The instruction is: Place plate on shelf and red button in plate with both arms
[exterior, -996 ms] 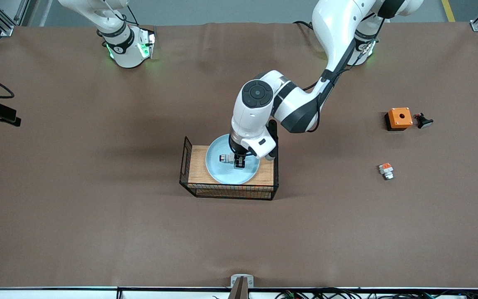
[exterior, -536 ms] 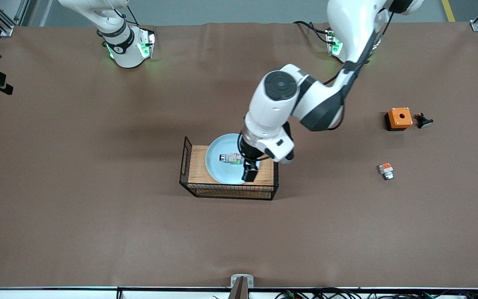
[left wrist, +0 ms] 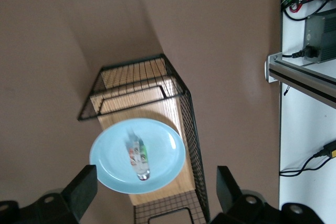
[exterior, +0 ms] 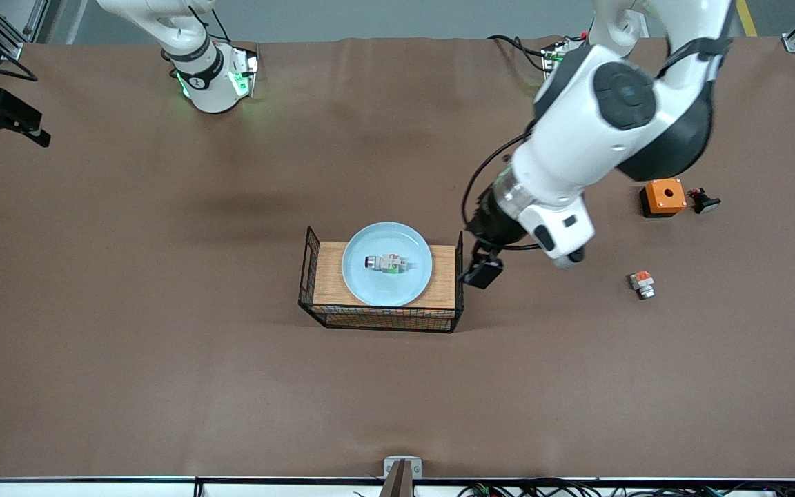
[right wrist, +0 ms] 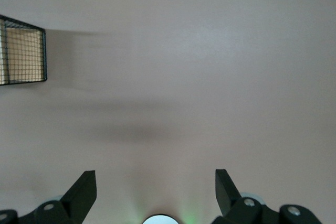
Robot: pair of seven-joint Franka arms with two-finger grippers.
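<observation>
The pale light-blue plate (exterior: 411, 279) lies on the wooden-topped wire rack (exterior: 323, 273) in the middle of the table. The red button (exterior: 384, 264) lies on its side in the plate, apart from both grippers. My left gripper (exterior: 484, 271) is open and empty, up in the air beside the rack's end toward the left arm. The left wrist view looks down past its open gripper (left wrist: 155, 177) on the plate (left wrist: 165, 150), the button (left wrist: 137, 156) and the rack (left wrist: 173, 98). My right gripper (exterior: 11, 123) is open and empty at the right arm's end of the table, also shown in the right wrist view (right wrist: 155, 182).
An orange box with a hole (exterior: 663, 197) and a small black piece (exterior: 704, 201) sit toward the left arm's end. A white piece with an orange-red block (exterior: 642, 284) lies nearer the front camera than them. The rack's corner (right wrist: 23, 56) shows in the right wrist view.
My left gripper has let go of the button on the plate, risen and swung off the rack toward the left arm's end. My right gripper has shifted at the table's edge.
</observation>
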